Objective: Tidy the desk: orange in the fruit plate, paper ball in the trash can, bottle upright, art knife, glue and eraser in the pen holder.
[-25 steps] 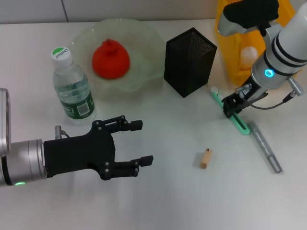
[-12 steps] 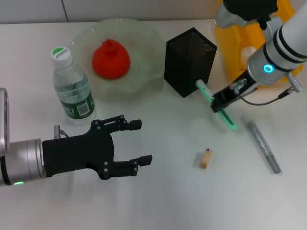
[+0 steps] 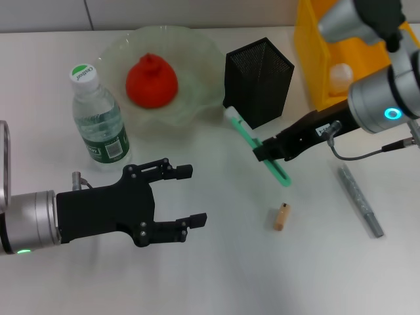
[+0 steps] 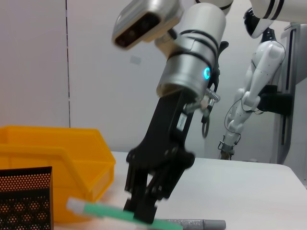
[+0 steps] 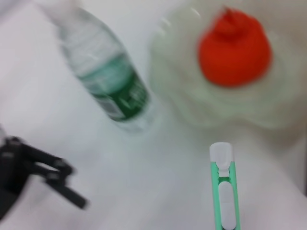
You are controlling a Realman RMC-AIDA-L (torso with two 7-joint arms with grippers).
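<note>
We've got the orange (image 3: 151,81) sitting in the fruit plate (image 3: 197,59) at the back, with the bottle (image 3: 98,118) standing just left of it and the pen holder (image 3: 259,82) just right. The trash can (image 3: 314,52) is behind-right of the holder. Out front, the eraser (image 3: 281,216) lies left of the long stick (image 3: 359,199).

Red-orange orange (image 3: 151,81) sits in pale-green fruit plate (image 3: 197,46). Bottle (image 3: 98,120) stands upright beside it. Green art knife (image 3: 257,147) held tilted near black pen holder (image 3: 260,80). Tan eraser (image 3: 281,216) lies on bench.
</note>
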